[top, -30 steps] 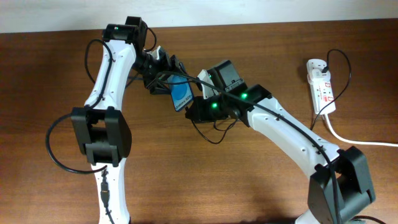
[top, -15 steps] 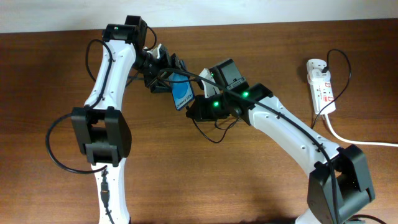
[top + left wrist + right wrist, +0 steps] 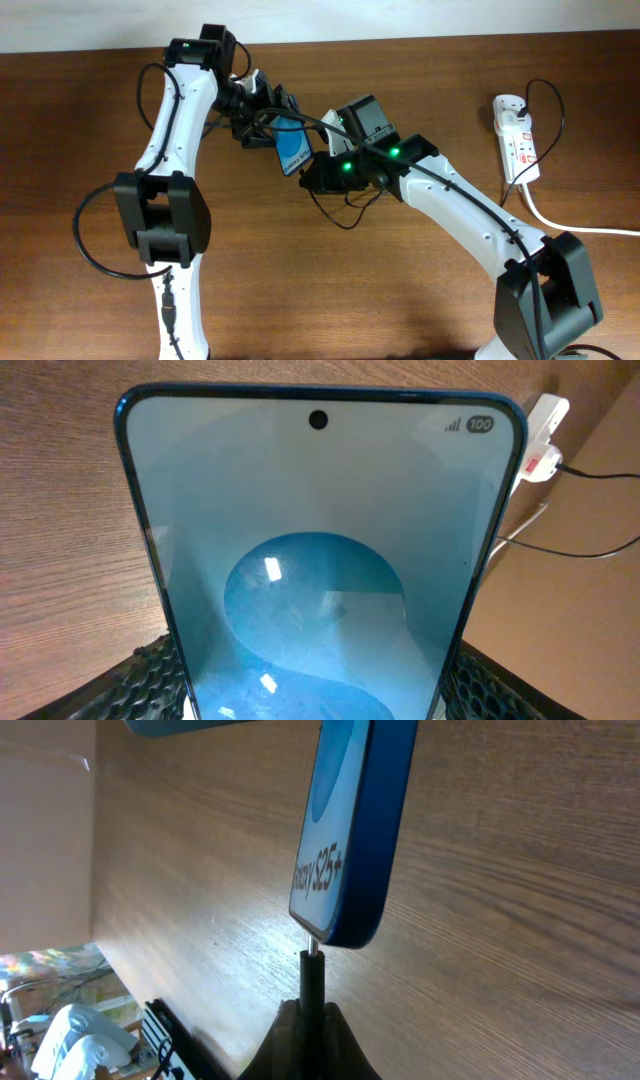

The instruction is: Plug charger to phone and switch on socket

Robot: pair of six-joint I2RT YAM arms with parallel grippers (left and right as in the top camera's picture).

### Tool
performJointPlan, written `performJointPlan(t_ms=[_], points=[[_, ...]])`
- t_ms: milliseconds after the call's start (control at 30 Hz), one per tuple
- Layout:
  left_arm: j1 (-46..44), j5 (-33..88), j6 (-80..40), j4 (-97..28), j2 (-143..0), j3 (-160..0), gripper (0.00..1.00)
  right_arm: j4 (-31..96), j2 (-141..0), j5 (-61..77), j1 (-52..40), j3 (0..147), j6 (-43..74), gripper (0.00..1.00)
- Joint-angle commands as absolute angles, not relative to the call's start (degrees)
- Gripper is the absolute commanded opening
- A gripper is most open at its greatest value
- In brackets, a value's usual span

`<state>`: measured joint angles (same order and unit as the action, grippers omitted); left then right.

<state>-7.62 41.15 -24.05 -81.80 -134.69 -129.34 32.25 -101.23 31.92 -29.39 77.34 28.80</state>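
My left gripper (image 3: 315, 695) grips the phone (image 3: 320, 550) and holds it above the table; the overhead view shows the phone's blue screen (image 3: 291, 153) tilted between the two arms. My right gripper (image 3: 310, 1025) is shut on the charger's black plug (image 3: 312, 982). Its metal tip touches the phone's bottom edge (image 3: 345, 850). The thin black charger cable (image 3: 335, 215) loops under the right arm. The white socket (image 3: 518, 140) lies at the far right, away from both grippers.
The socket's thick white cord (image 3: 580, 228) runs off the right edge. A thin black cable (image 3: 545, 100) arcs from the socket's top. The left arm's base (image 3: 160, 215) stands at the left and the right arm's base (image 3: 550, 295) at the lower right.
The right gripper with the plug has edged slightly toward the phone's bottom edge. The phone and left arm have barely shifted.
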Motion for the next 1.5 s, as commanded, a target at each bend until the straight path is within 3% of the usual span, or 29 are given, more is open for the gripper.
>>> performJointPlan(t_ms=[0, 833, 1267, 1467], points=[[-7.9, 43.8, -22.7, -83.2, -134.6, -130.5, 0.0, 29.9, -101.7, 27.8, -28.1, 77.4, 29.5, 0.04], [-9.2, 43.7, -22.7, -83.4, -134.6, -130.5, 0.0, 25.7, -101.8, 26.3, -28.1, 77.4, 29.5, 0.04], [-9.2, 43.6, -22.7, -81.9, -134.6, -130.5, 0.0, 29.4, -101.7, 26.5, -27.8, 77.5, 28.9, 0.43], [-9.2, 41.6, -22.7, -81.2, -134.7, -130.5, 0.0, 27.4, -101.6, 33.2, -21.8, 77.6, 28.4, 0.59]])
